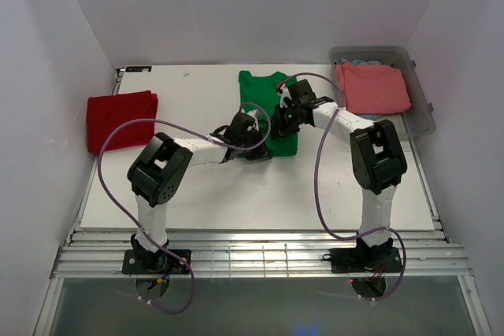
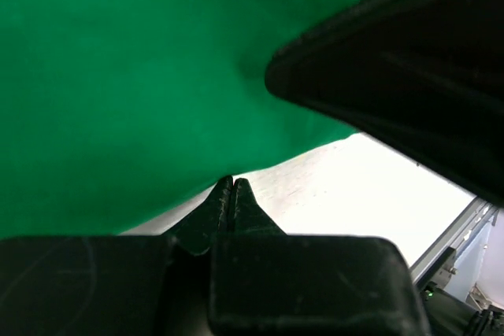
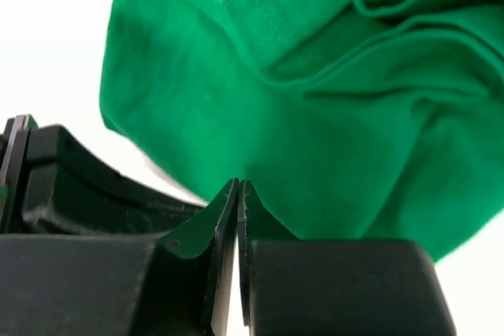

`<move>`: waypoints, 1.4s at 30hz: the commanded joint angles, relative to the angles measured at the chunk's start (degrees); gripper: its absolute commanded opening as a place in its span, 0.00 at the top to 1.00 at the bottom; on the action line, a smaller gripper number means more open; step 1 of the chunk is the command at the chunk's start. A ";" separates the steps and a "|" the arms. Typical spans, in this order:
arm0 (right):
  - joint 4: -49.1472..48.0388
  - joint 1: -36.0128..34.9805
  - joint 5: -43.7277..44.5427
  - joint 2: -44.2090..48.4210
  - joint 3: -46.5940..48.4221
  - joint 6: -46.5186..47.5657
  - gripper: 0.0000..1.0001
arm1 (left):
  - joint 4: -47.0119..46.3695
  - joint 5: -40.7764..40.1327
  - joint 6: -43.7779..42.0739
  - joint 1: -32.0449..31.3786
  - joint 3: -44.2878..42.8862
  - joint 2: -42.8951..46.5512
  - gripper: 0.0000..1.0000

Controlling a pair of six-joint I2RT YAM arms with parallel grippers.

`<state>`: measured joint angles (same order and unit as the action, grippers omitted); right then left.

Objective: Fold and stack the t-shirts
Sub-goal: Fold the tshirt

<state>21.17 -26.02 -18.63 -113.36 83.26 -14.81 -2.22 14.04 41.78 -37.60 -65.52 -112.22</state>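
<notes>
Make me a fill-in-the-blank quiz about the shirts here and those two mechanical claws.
1. The cloth t-shirt in the middle is bright ___.
2. The folded cloth t-shirt on the left is deep ___.
3. The salmon-pink cloth t-shirt lies in the clear plastic bin on the ___.
4. The left gripper and right gripper have jaws ___ at the green cloth.
Missing: green; red; right; shut.

green t-shirt [image 1: 262,86]: bright, rumpled, partly folded; centre, toward the back
red t-shirt [image 1: 120,118]: folded flat, far left
salmon-pink t-shirt [image 1: 372,88]: folded, in clear bin [image 1: 421,120]
light blue t-shirt [image 1: 364,61]: behind it, mostly hidden
</notes>
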 commanded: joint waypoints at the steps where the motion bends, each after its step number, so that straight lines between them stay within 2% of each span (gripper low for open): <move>1: -1.13 -0.35 -2.02 -2.39 3.04 -0.75 0.92 | -3.49 -1.30 0.58 -0.19 2.93 3.59 1.00; 13: -0.87 -0.61 -2.11 -5.38 5.77 -1.01 0.92 | -6.04 -3.58 1.29 -0.19 1.97 7.99 1.00; 29: -1.74 -0.52 -2.37 -9.15 10.24 -2.77 0.92 | -5.52 -9.03 -4.07 0.25 -2.07 -3.70 1.00; 35: -1.65 -0.52 -2.20 -12.32 12.71 -3.56 0.92 | -6.57 -8.07 -2.41 0.25 4.33 -3.88 1.00; 42: -1.39 -0.44 0.17 -14.87 13.33 -3.03 0.92 | -9.65 -7.10 -0.04 -0.10 14.53 1.74 1.00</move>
<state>20.67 -26.37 -20.23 -127.48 94.85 -18.06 -18.61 6.87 41.65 -37.45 -56.31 -111.96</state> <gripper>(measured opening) 0.078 0.013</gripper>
